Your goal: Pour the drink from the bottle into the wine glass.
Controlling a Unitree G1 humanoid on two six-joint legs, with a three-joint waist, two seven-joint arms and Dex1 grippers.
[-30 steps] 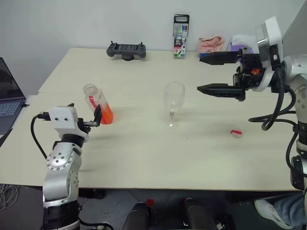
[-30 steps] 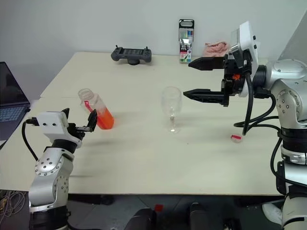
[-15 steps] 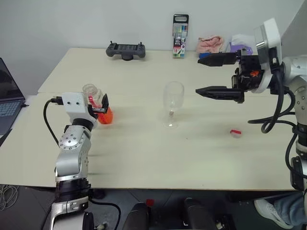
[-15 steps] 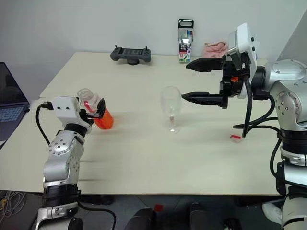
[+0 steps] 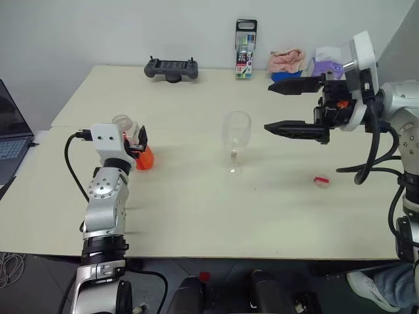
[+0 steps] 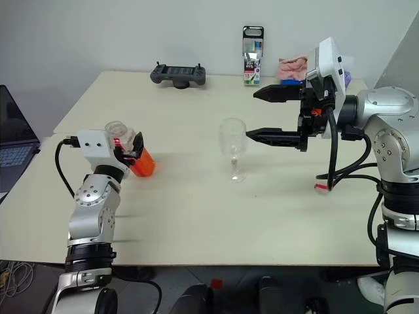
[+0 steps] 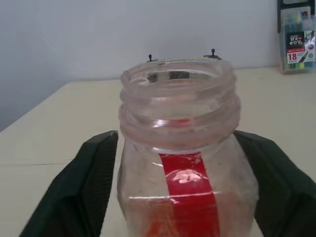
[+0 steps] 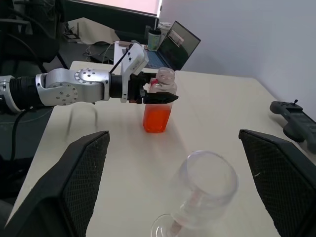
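Bright even indoor light, soft shadows, sharp views

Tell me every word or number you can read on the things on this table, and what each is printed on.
"18": on the red and white label of the marker pack standing at the far edge of the table.
The smaller print on that pack: too small to read.
The red label band on the bottle: a pale mark, no letters can be made out.
The game controller: no readable text.
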